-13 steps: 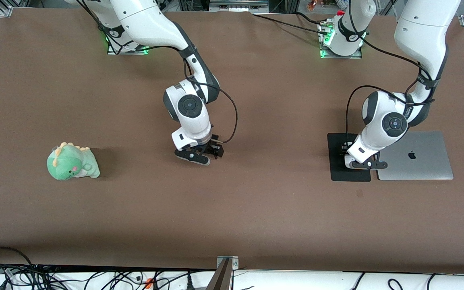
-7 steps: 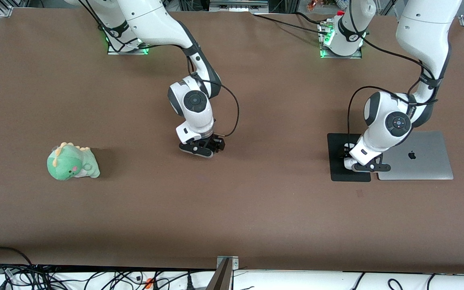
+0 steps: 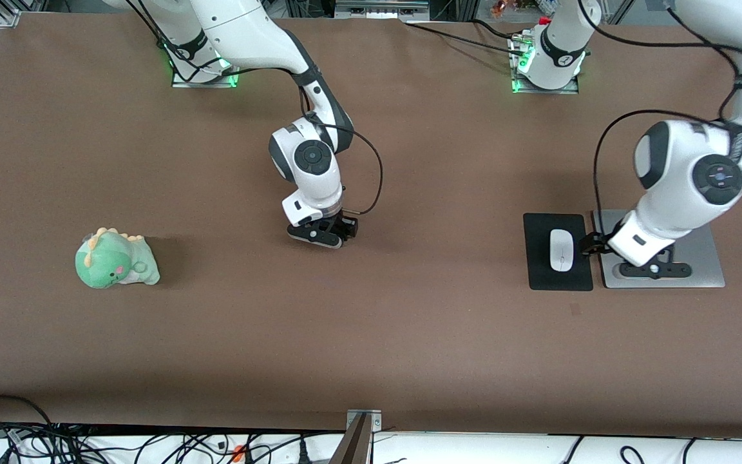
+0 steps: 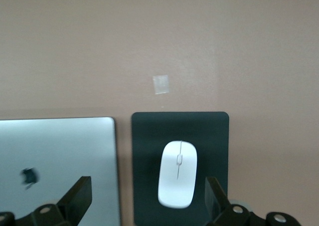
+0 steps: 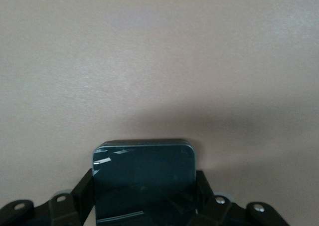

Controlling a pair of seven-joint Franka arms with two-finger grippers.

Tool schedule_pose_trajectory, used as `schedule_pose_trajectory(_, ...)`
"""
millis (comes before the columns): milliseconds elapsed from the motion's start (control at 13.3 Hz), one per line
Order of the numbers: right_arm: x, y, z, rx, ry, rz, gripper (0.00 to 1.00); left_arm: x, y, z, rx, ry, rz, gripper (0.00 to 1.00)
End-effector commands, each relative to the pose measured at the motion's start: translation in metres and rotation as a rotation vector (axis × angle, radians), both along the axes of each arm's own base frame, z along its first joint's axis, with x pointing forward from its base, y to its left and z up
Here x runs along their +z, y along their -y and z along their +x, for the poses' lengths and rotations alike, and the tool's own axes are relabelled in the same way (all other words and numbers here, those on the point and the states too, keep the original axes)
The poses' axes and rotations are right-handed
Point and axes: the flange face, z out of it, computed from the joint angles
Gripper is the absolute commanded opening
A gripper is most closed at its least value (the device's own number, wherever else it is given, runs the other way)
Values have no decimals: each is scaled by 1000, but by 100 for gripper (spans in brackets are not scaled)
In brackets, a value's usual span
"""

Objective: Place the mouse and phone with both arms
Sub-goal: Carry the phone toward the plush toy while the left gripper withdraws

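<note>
1. The small white oval computer mouse (image 3: 561, 249) lies on the flat black rectangular mat (image 3: 542, 276), lower right of the front view, free of any grip.
2. The left arm's black two-finger gripper (image 3: 622, 259) hangs over the closed silver laptop (image 3: 706, 258) just beside the mat, its fingers (image 4: 79, 198) spread wide and empty; in the left wrist view the mouse sits just ahead of that gap.
3. The right arm's black gripper (image 3: 339, 233), at the centre of the front view, is low over the brown table (image 3: 409, 335).
4. Its fingers are clamped on the small black rounded-corner phone (image 5: 144, 178), glossy face up between them.
5. A green plush dinosaur toy (image 3: 115, 259) rests at centre left, toward the right arm's end.
</note>
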Motion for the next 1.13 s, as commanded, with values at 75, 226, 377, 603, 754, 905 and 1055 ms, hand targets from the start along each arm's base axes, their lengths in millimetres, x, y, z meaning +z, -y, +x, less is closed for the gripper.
schedule_pose_trajectory(75,58,8,37,19,-97,-58,0,96,-6,2,-4,-19,3,100)
schedule_pose_trajectory(226,77,48,67,123,-130,-63,0,138,-8,-17,3,-5,0,100)
schedule_pose_trajectory(377,93,102,92,175,-152,-56,0,172,-15,-39,13,-8,-11,100)
schedule_pose_trajectory(603,101,197,113,201,-137,-29,0,196,-24,-45,34,18,-67,100)
schedule_pose_trajectory(754,86,260,106,254,-56,-17,0,198,-23,-44,31,21,-68,100)
schedule_pose_trajectory(905,60,307,91,283,13,-32,0,195,-20,-43,25,16,-66,100)
schedule_pose_trajectory(1055,44,332,82,286,52,-47,0,194,-15,-42,18,16,-64,100)
